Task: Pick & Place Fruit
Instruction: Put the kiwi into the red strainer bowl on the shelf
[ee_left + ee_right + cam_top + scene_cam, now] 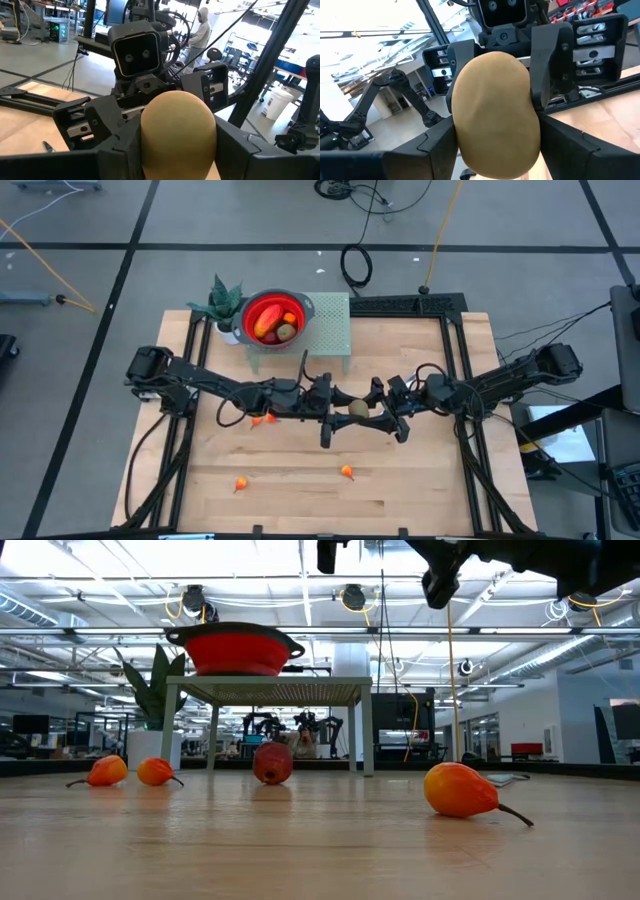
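Observation:
A brownish-green oval fruit [358, 409] hangs in the air over the middle of the table, between my two grippers. My left gripper [338, 410] reaches it from the table's left and my right gripper [378, 410] from the table's right, and only the left is shut on it; the right is still part open around it. Small orange fruits [262, 418] [240, 483] [346, 472] lie on the wood. In the low view a dark red round fruit [272, 762] also rests on the tabletop. A red bowl [300, 308] at the back holds more fruit. My left gripper pinches the oval fruit between its two fingers, which lie against its opposite sides [149, 142]. The fingers come in level from the table's left. The fruit is lifted clear of the table. My right gripper has the same fruit between its two fingers, at the sides of its other end [461, 137]. It comes in about level from the table's right. Whether both pads press on the fruit, I cannot tell.
The red bowl stands on a pale green raised stand [330, 330] at the table's far side, beside a potted plant [225, 302]. A black frame [452, 370] borders the tabletop. A person [201, 30] stands in the room beyond.

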Tool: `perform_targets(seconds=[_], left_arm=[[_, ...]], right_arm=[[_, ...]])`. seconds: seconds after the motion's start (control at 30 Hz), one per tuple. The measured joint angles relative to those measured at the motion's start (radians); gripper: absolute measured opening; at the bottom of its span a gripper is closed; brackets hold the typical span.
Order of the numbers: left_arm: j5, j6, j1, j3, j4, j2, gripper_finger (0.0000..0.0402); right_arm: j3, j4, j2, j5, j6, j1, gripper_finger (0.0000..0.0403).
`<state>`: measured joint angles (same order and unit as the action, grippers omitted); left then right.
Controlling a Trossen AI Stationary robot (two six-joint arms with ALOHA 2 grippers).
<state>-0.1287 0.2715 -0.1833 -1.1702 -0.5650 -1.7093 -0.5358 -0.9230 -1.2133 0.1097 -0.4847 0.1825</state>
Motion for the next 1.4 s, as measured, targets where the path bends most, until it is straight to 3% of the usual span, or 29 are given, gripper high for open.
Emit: perform_targets(seconds=[0.6,0.97,1.17,1.4], left_arm=[[-0.148,-0.135,-0.007,0.0,0.114,0.136,0.0173],[-0.389,-0.217,-0.029,0.0,0.286,0.277,0.0174],[-0.524,-0.216,-0.042,0.0,0.371,0.33,0.0174],[-0.615,-0.161,-0.042,0.0,0.444,0.359,0.0174]], right_arm=[[0.002,0.051,-0.001,0.012,-0.003,0.001,0.0237],[0.002,0.078,-0.001,0.024,0.031,0.001,0.0227],[0.002,0.113,-0.001,0.024,0.11,0.001,0.0189],[0.026,0.115,0.006,0.044,0.18,0.0,0.011]])
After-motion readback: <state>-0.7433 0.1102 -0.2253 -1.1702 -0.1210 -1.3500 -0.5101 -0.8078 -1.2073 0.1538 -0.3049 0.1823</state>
